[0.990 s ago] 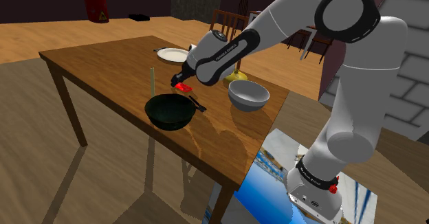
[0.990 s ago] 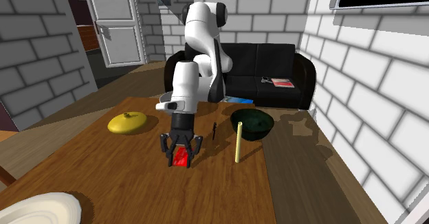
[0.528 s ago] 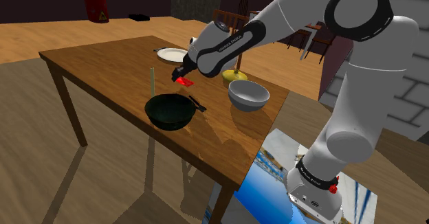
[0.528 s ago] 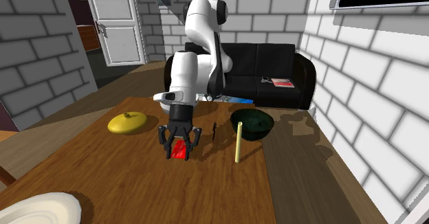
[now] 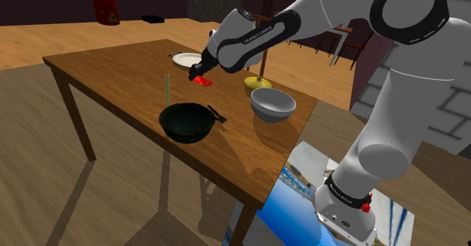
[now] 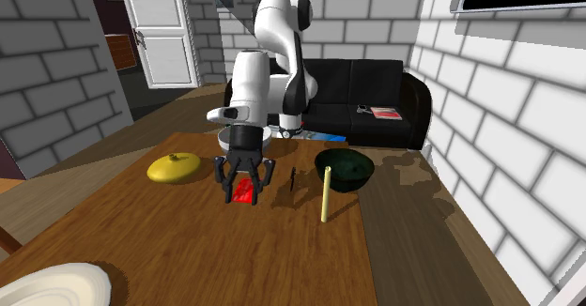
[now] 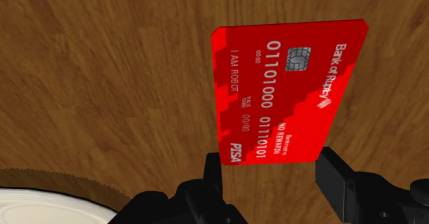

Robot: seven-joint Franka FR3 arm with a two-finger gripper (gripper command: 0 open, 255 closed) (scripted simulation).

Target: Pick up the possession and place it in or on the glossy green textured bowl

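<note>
**Shoulder view, left to right.** A thin pale stick [image 5: 167, 88] stands upright on the wooden surface [image 5: 106, 67]. Just right of it, toward the near edge, sits the dark green bowl [image 5: 186, 122], which is the target. A small black item [image 5: 217, 116] lies at the bowl's right rim. A white plate [image 5: 187, 59] rests on the far side of the surface. Between the plate and the bowl hangs the claw [image 5: 200, 77], clenched on a red bank card [image 5: 202, 79], the possession. Further right are a yellow object [image 5: 258, 83] and a pale bowl [image 5: 272, 103].

**Wrist view.** The fingers [image 7: 212, 178] bear on the card's two long edges. Its long axis therefore runs crosswise to the line between them. The card tilts with its printed face toward the camera. Bare wood grain lies beneath it, and it is judged to be clear of the surface.

**Governing relation.** In the shoulder view the dark green bowl lies nearer than the claw and slightly to its left, a short way off. In the second exterior view it lies to the claw's right and farther back.

**Assessment.**
- The grasp is judged secure and the transfer has not yet been made.
- The coming move calls for a short traverse until the card is over the bowl's opening, then release.

**Hazards.**
- The stick stands close by the bowl's rim.
- A grip on the card's edges may let it pivot.
</note>
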